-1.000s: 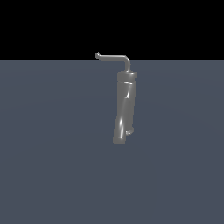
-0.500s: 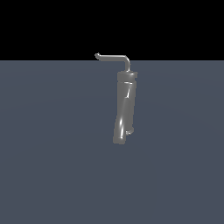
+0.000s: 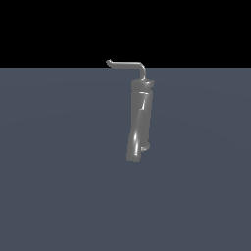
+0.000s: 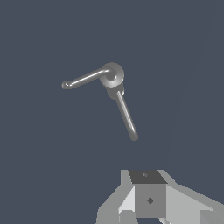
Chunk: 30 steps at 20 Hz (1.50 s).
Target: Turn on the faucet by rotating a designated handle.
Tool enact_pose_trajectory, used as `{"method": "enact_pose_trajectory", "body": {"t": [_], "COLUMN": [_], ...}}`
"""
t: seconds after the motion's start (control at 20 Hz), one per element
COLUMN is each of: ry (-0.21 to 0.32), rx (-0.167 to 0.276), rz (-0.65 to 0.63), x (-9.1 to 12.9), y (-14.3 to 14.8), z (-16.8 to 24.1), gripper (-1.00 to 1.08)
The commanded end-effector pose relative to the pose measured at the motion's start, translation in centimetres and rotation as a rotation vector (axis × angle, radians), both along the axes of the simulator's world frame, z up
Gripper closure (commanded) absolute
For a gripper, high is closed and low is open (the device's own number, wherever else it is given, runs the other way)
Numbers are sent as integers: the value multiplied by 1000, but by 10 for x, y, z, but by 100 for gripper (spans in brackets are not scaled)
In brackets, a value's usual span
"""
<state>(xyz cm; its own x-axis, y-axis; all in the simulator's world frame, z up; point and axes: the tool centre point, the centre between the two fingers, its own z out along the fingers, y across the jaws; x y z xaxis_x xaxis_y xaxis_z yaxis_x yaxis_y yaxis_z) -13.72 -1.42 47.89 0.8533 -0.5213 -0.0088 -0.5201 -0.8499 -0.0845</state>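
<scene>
Nothing has shifted in the exterior view over the last second: the faucet (image 3: 139, 120) is seen standing where it stood, upright on the grey floor (image 3: 59, 186), and no arm is caught in that view. So the turn is judged not yet begun. The handle (image 3: 128, 66) is seen reaching from the faucet's top towards the exterior view's left, untouched. In the wrist view the gripper (image 4: 151, 205) is shown only in part, well apart from the handle (image 4: 85, 79); whether it is spread or clenched cannot be told. Nothing is seen blocking the approach.
</scene>
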Motion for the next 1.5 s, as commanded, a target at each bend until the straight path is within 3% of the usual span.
{"method": "enact_pose_trajectory", "body": {"t": [0.0,0.7,1.45], "ry": [9,63,99], "rx": [11,37,13], "rz": [-64,-423,-812], "x": [13,81,147], "y": [2,12,26], "z": [-6,-50,-110], "gripper": [108,108,108]}}
